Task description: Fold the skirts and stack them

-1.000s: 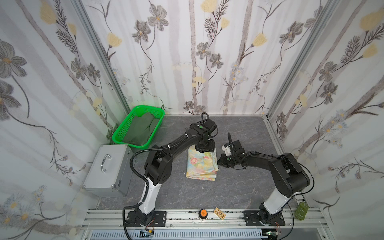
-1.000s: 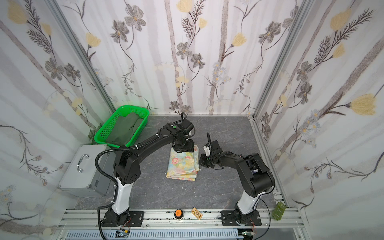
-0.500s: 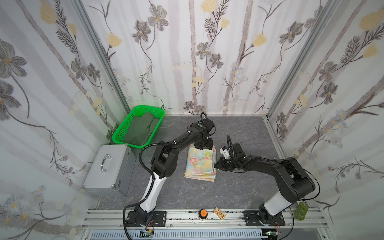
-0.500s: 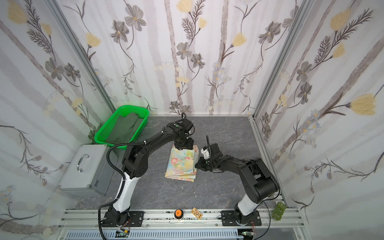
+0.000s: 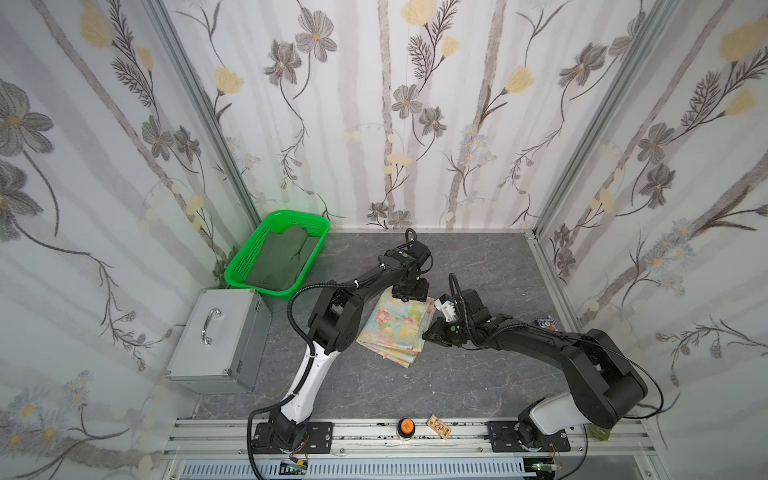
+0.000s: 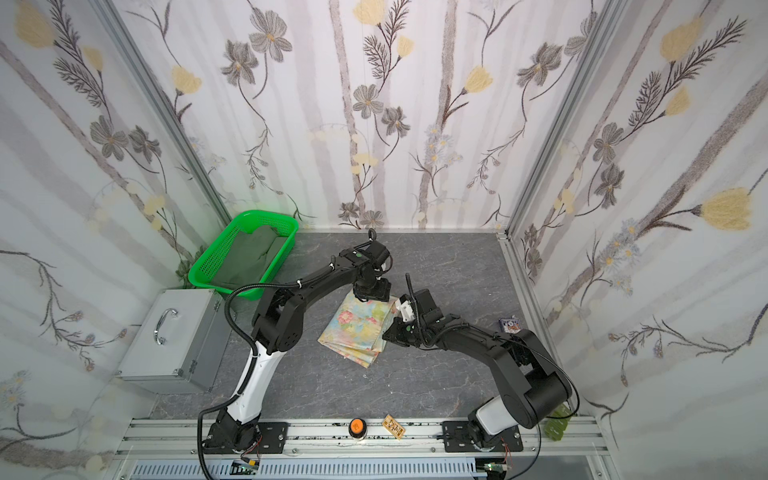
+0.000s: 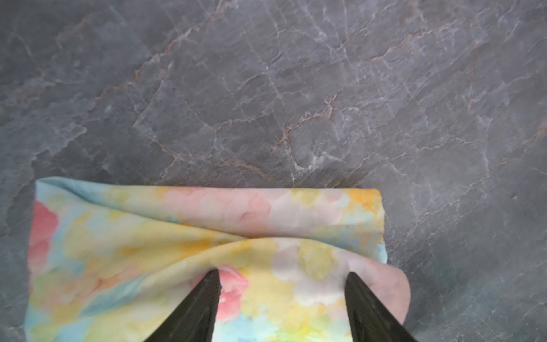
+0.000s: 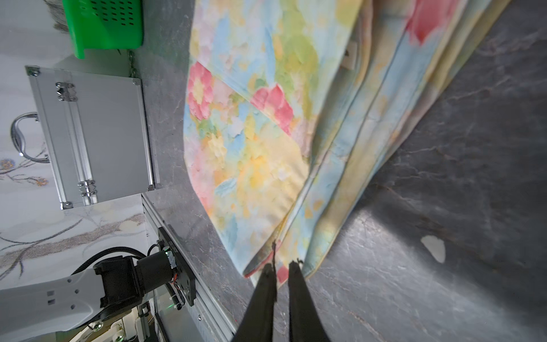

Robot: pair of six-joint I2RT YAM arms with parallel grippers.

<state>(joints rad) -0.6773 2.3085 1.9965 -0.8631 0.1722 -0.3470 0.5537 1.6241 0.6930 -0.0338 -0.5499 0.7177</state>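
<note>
The floral skirt (image 5: 395,328) (image 6: 357,328) lies folded into a layered rectangle mid-table. My left gripper (image 5: 409,291) (image 6: 372,291) stands open on its far edge. In the left wrist view, the spread fingers of the left gripper (image 7: 282,275) press down on the floral skirt (image 7: 177,251). My right gripper (image 5: 426,332) (image 6: 386,332) lies low at the skirt's right edge. In the right wrist view the right gripper (image 8: 281,265) is nearly closed on a corner of the floral skirt (image 8: 251,133), whose layers fan out from the tips. The olive skirt (image 5: 286,257) (image 6: 249,255) lies in the green basket (image 5: 245,249) (image 6: 208,259).
A silver case (image 5: 220,336) (image 6: 170,336) (image 8: 88,133) stands at the left, just nearer than the basket (image 8: 103,23). An orange button (image 5: 406,426) and a small card (image 5: 439,426) sit on the front rail. A small blue object (image 5: 544,322) lies by the right wall.
My right gripper has slid a little left and nearer along the skirt's right edge, and the skirt has shifted slightly with it. The left gripper stays on the far edge.
</note>
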